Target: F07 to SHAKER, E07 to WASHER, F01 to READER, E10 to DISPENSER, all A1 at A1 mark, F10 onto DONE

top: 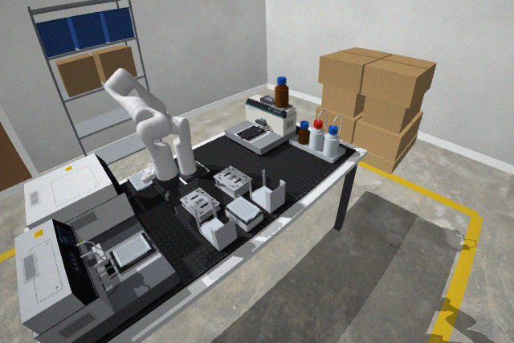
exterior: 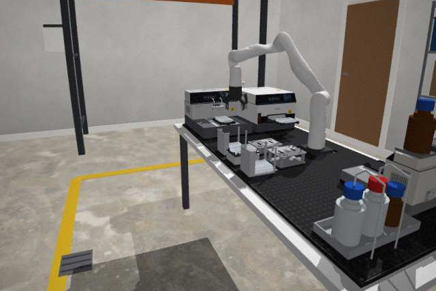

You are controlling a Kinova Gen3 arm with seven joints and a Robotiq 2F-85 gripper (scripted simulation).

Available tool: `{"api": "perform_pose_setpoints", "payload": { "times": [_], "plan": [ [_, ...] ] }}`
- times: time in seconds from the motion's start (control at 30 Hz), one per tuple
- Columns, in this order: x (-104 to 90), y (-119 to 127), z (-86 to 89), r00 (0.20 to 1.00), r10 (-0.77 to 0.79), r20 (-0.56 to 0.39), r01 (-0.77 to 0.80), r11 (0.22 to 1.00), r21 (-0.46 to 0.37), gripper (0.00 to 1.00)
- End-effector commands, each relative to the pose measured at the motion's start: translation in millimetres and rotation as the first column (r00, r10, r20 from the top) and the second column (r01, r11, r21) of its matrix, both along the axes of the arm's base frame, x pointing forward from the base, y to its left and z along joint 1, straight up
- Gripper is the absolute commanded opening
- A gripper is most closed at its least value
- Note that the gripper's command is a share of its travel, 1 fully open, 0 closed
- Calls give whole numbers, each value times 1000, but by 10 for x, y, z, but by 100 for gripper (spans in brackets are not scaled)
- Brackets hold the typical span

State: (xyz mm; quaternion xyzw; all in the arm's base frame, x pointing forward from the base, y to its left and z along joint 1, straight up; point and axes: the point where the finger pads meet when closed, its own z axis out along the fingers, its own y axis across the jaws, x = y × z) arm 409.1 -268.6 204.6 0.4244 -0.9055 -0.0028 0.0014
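Note:
My gripper is open and empty. It points down and hangs well above the deck, in front of the two large instruments; it also shows in the exterior view. A white plate lies on the tray of the front instrument, below and left of the gripper. Another white plate lies on the tray of the back instrument. A white plate sits on a small block near the table's front edge. A dark plate lies on the far instrument. The labels are too small to read.
Two tall white stack racks stand by the front edge, with posts sticking up. Two empty grey nests stand mid-deck. A bottle tray is at the far right. The arm's base is behind the nests.

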Motion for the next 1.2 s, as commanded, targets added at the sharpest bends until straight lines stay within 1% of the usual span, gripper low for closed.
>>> {"api": "perform_pose_setpoints", "payload": {
  "times": [0.0,0.07,0.37,0.43,0.53,0.67,0.7,0.93,1.0,1.17],
  "plan": [
    [-25,-107,11,994,110,2,-110,994,-1,100],
    [-43,-171,10,987,162,3,-162,987,0,100],
    [-126,-459,10,987,162,2,-162,987,-1,100],
    [-126,-459,10,987,162,2,-162,987,-1,100],
    [-153,-556,10,987,162,2,-162,987,-1,100],
    [-165,-688,9,948,317,3,-317,948,0,100],
    [-167,-721,9,944,329,3,-329,944,0,100],
    [-186,-954,9,944,329,3,-329,944,0,100],
    [-186,-954,9,944,329,3,-329,944,0,100],
    [-199,-1114,9,944,329,3,-329,944,0,100]
  ]
}}
